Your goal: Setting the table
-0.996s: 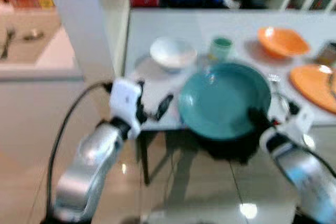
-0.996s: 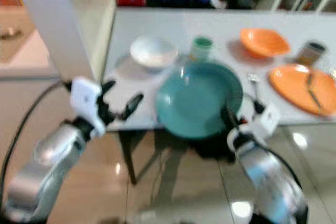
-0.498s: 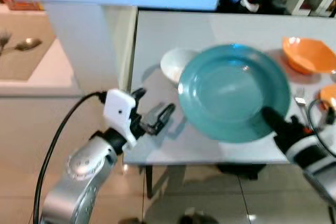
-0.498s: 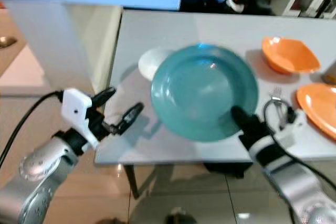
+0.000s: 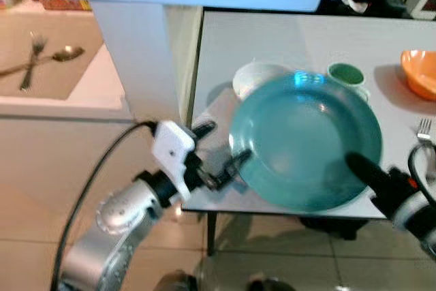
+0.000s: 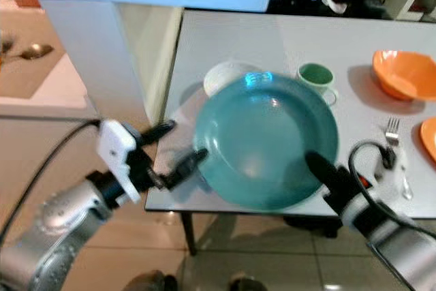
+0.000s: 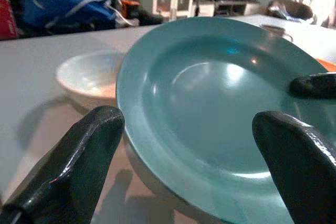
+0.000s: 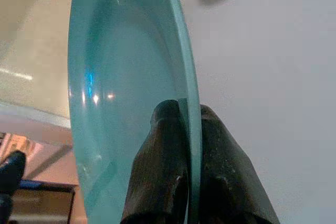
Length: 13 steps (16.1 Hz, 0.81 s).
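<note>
Right fingers (image 8: 191,145) pinch teal plate (image 5: 306,141) rim; left fingers (image 7: 79,166) spread wide beside it.

Teal plate (image 5: 306,141) now over table (image 5: 272,39).

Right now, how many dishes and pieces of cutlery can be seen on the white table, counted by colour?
Teal: 1, the plate held in the right gripper
White: 1, the bowl
Green: 1, the cup
Orange: 2, the bowl and a plate at the picture's edge
Silver: 2, the fork and a metal mug
Total: 7
</note>
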Motion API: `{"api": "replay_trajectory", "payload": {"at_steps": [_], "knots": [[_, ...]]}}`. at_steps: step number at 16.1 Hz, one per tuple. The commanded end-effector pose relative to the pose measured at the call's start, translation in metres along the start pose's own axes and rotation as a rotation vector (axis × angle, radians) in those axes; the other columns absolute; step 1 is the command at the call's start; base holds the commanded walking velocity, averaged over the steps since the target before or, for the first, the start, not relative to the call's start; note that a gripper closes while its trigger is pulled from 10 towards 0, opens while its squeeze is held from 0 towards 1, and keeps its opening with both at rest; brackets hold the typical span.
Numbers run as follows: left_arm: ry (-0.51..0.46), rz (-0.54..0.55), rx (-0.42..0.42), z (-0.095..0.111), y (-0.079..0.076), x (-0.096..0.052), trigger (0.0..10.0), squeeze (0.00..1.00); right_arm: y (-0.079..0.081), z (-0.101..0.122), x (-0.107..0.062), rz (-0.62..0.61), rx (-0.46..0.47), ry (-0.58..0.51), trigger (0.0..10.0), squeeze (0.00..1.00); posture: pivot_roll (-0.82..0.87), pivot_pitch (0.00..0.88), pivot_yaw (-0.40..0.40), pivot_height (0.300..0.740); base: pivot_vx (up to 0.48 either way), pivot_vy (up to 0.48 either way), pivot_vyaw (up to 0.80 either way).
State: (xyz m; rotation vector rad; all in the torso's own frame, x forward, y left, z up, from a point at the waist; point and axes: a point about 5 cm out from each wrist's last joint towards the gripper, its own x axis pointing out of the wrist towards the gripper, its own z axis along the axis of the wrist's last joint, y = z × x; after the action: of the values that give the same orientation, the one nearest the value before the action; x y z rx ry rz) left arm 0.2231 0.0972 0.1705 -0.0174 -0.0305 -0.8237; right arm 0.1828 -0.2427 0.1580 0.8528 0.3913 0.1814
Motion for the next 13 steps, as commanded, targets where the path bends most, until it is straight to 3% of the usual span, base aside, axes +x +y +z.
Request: {"api": "replay_trajectory", "payload": {"at_steps": [1,3,6,8,12,13], "knots": [[0.024,0.023,0.006,-0.005,0.003,0.001,10.0,0.0,0.008,0.002,-0.005,0.047,-0.019,0.006,10.0,0.0,-0.02,0.113,0.018,0.74,0.0,0.0,0.0],[0.053,0.065,0.014,-0.011,0.01,-0.003,10.0,0.0,-0.006,-0.008,-0.006,-0.042,0.024,0.057,10.0,0.0,-0.01,0.094,-0.006,0.74,0.0,0.0,0.0],[0.036,0.035,-0.013,-0.009,0.008,-0.008,10.0,0.0,-0.012,-0.015,-0.002,-0.063,0.057,0.104,10.0,0.0,0.0,0.091,-0.013,0.74,0.0,0.0,0.0],[0.019,-0.059,-0.021,-0.004,-0.002,-0.01,10.0,0.0,-0.015,-0.011,-0.015,-0.076,0.054,0.13,10.0,0.0,-0.01,0.094,-0.023,0.74,0.0,0.0,0.0],[0.063,-0.169,-0.054,-0.015,-0.014,-0.006,10.0,0.0,-0.026,-0.014,-0.031,-0.135,0.056,0.146,10.0,0.0,-0.02,0.067,0.014,0.74,0.0,0.0,0.0],[0.089,-0.169,-0.028,-0.019,-0.012,-0.007,10.0,0.0,-0.03,-0.017,-0.031,-0.165,0.07,0.13,10.0,0.0,-0.03,0.052,0.018,0.74,0.0,0.0,0.0]]}}
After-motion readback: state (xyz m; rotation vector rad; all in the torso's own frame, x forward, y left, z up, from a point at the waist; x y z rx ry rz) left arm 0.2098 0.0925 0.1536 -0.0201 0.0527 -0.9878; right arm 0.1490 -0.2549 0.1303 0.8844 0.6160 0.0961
